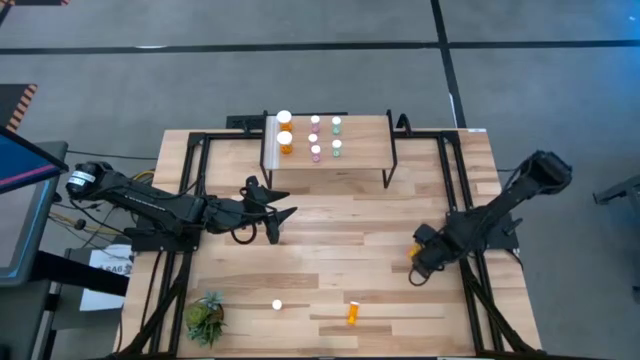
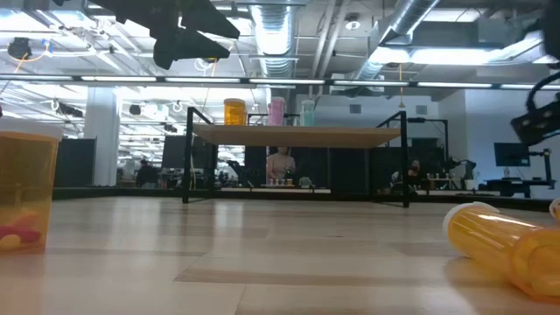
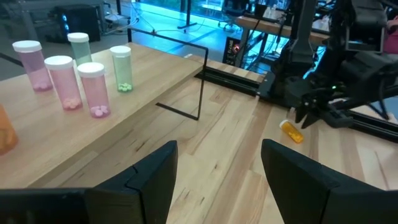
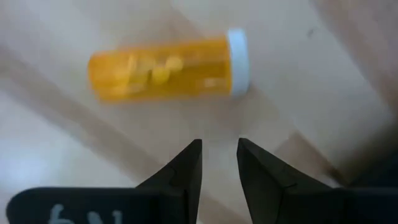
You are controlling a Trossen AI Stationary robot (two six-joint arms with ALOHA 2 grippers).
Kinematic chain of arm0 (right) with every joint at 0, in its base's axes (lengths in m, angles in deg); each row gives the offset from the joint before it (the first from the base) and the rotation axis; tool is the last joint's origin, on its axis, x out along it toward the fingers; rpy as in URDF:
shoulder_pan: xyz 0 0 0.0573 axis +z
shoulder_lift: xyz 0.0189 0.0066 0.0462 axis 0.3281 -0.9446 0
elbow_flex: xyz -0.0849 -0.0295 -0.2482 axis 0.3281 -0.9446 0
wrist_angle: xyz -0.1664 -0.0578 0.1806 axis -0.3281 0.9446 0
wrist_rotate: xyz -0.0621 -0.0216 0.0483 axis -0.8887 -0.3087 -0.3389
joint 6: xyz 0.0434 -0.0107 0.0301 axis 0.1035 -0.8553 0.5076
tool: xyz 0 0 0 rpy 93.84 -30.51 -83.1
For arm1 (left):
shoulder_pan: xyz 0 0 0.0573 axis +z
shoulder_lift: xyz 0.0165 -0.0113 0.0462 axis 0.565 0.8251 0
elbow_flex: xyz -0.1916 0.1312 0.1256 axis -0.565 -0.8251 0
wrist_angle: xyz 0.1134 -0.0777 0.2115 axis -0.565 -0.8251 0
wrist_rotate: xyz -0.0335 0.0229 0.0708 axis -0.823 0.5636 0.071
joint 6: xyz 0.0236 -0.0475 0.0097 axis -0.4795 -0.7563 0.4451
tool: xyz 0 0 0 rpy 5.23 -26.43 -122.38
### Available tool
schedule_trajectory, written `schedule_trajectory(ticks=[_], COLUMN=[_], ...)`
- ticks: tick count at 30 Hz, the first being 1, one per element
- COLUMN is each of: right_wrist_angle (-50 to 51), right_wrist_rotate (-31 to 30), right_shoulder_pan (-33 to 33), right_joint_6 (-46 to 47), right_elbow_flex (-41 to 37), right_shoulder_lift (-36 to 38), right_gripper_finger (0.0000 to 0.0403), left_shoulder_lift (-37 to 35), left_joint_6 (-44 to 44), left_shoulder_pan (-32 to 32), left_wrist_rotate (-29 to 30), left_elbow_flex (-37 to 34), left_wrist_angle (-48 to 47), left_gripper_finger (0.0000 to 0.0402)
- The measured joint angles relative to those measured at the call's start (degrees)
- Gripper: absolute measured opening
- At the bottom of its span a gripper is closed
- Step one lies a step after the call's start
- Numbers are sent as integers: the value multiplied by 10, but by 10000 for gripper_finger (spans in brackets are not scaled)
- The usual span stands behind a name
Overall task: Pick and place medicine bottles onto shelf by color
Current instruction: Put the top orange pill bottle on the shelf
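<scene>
One small orange bottle (image 4: 166,68) lies on its side on the table (image 1: 330,240) near the right edge, just under the right gripper (image 4: 219,163); it is also visible in the high view (image 1: 413,249), mostly hidden by the arm. Long axis flat to the tabletop, white cap (image 4: 238,62) at one end, pills visible through the body. Right gripper fingers stand a narrow gap apart, holding nothing, tips short of the bottle, not touching.

Second orange bottle (image 1: 353,314) lies on its side near the front edge, cap toward the shelf side. A white-capped bottle (image 1: 277,305) stands upright to its left; body color can't be told from above.

Shelf (image 1: 370,155) at the back of the table carries seven upright bottles: two orange bottles (image 1: 285,142) toward its left end, three pink bottles (image 1: 315,152) in the middle, two pale green bottles (image 1: 336,148) beside them. One orange is cut off at the edge of the left wrist view.

Left gripper (image 3: 217,165) hovers in front of the shelf's left half, fingers wide apart, empty.

Potted plant (image 1: 206,317) sits at the front-left corner. Low view shows two orange bottles close up, both cropped by the edges.
</scene>
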Motion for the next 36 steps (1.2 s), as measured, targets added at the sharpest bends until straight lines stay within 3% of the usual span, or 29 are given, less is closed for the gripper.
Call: schedule_trajectory(ticks=[10, 16, 36], right_wrist_angle=[-1, -2, -7], right_wrist_rotate=[10, 19, -8], right_shoulder_pan=[-110, -149, -169], right_joint_6=[-116, -169, -211], right_elbow_flex=[3, 2, 2], right_shoulder_lift=[-52, -47, -30], right_gripper_finger=[124, 124, 124], left_shoulder_lift=[0, 0, 0], left_joint_6=[0, 0, -2], left_shoulder_pan=[0, 0, 0], left_wrist_rotate=[0, 0, 0], left_elbow_flex=[0, 0, 0], left_wrist_angle=[-2, -2, -2], left_gripper_finger=[220, 220, 220])
